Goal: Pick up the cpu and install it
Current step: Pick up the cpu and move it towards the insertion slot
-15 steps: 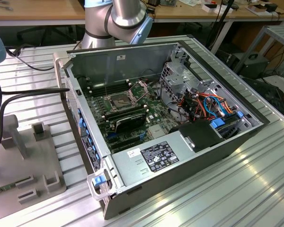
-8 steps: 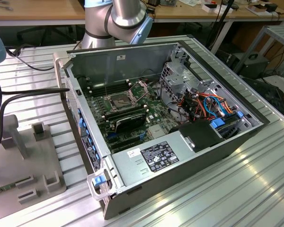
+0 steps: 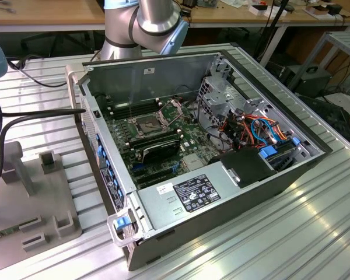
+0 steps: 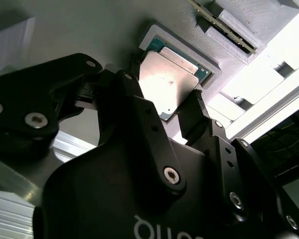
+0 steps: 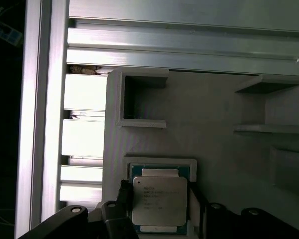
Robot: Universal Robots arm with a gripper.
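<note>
We see the cpu (image 5: pixel 158 204) lying flat, metal lid up, in a rimmed recess (image 5: pixel 162 162) of the grey holder plate (image 5: pixel 214 114). The tool (image 5: pixel 158 195) is clamped on it: in both wrist views the black fingers (image 4: pixel 194 112) bear on two opposite edges, and the cpu isn't lifted out. The same plate has an open-fronted pocket (image 5: pixel 142 97) near the recess and a thin board (image 4: pixel 223 29) on edge in a slot. In the exterior view the plate sits lower left on the ribbed tabletop (image 3: pixel 268 239), just beside the open computer case (image 3: pixel 163 76). Inside the case we see the motherboard socket (image 3: pixel 147 123) at centre and coloured wiring (image 3: pixel 251 125) at the exterior view's right. The arm (image 3: pixel 146 23) is at top of frame. Black cables (image 3: pixel 23 116) cross the tabletop left of the case.
</note>
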